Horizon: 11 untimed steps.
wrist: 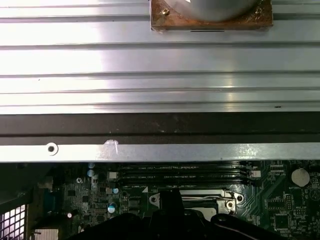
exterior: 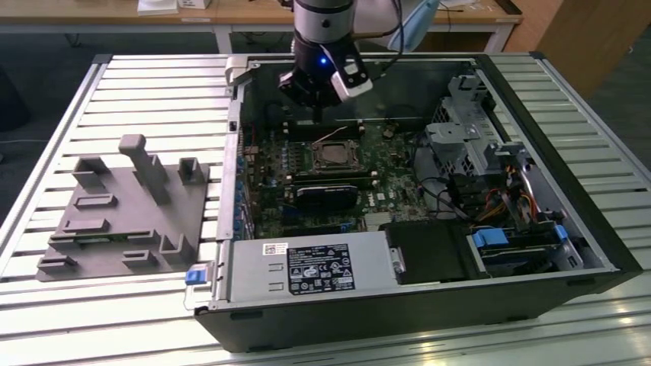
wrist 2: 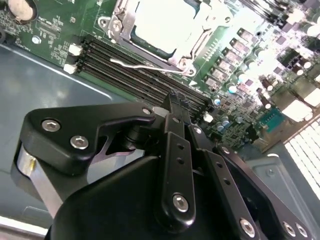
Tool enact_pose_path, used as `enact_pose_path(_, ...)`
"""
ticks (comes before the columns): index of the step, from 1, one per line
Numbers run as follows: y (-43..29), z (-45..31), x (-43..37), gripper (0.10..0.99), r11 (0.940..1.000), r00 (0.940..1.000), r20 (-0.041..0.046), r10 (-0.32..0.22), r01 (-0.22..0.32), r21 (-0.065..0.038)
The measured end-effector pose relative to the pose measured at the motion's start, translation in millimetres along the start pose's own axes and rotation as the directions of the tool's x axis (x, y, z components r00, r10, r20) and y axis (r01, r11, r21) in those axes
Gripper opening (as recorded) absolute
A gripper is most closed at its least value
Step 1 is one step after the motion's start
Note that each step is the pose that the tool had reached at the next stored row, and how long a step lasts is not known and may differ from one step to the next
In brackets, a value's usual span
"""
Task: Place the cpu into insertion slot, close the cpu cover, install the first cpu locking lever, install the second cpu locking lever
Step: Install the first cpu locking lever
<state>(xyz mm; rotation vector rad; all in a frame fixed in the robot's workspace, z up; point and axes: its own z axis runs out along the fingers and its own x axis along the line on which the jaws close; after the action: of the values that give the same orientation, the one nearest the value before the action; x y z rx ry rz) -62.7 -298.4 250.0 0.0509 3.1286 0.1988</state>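
My gripper (wrist 2: 178,102) hovers beside the insertion slot (exterior: 334,156), jaws narrow and empty. The cpu cover (wrist 2: 207,25) looks down, so I judge the loose locking lever (wrist 2: 142,65) needs careful hooking.

Exterior view: computer case (exterior: 407,313) on bench (exterior: 152,84). Insertion slot (exterior: 335,155) inside, toward 12 o'clock. Power supply (exterior: 305,271) at slot's 6 o'clock. Fixture block (exterior: 122,213) at case's 9 o'clock.

Table (exterior: 152,84): we find slatted metal.
Grey fixture (exterior: 127,210): we record it on the table, at the exterior view's left of the case (exterior: 407,313).
Power supply (exterior: 305,268): we note it inside the case.
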Motion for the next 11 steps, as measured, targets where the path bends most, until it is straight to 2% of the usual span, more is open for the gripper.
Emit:
enact_pose_path(3,-0.1,2.1,-1.0,0.114,1.0,0.9999,0.0066,-0.008,0.008,0.0)
enact_pose_path(8,-0.3,5.9,-9.6,0.114,0.9999,0.9999,0.0063,-0.011,0.011,0.0)
enact_pose_path(11,-0.6,8.9,-11.9,0.114,0.9999,0.9999,0.0062,-0.012,0.012,0.0)
